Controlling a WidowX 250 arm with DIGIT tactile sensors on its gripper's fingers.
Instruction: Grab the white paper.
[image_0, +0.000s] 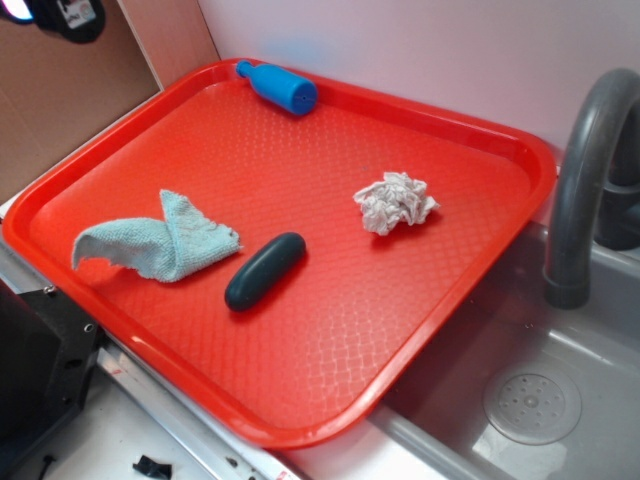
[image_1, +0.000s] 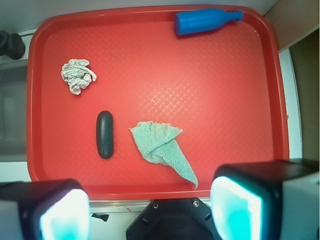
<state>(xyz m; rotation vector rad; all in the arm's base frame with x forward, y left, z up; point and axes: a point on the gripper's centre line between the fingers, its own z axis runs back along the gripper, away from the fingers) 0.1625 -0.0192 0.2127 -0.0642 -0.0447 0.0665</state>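
Note:
The white paper (image_0: 395, 202) is a small crumpled ball lying on the red tray (image_0: 300, 425), toward its right side near the sink. In the wrist view the white paper (image_1: 77, 76) sits at the upper left, far from my gripper (image_1: 150, 212). The gripper hangs high above the tray's near edge (image_1: 160, 191), open, its two fingers (image_1: 62, 215) wide apart with nothing between them. Only part of the gripper shows in the exterior view, at the top left corner.
Also on the tray are a light blue-green folded cloth (image_0: 160, 238) (image_1: 162, 147), a dark oblong object (image_0: 264, 270) (image_1: 105, 134) and a blue bottle (image_0: 278, 87) (image_1: 205, 21) lying on its side. A grey faucet (image_0: 585, 180) and sink (image_0: 530, 400) stand to the right.

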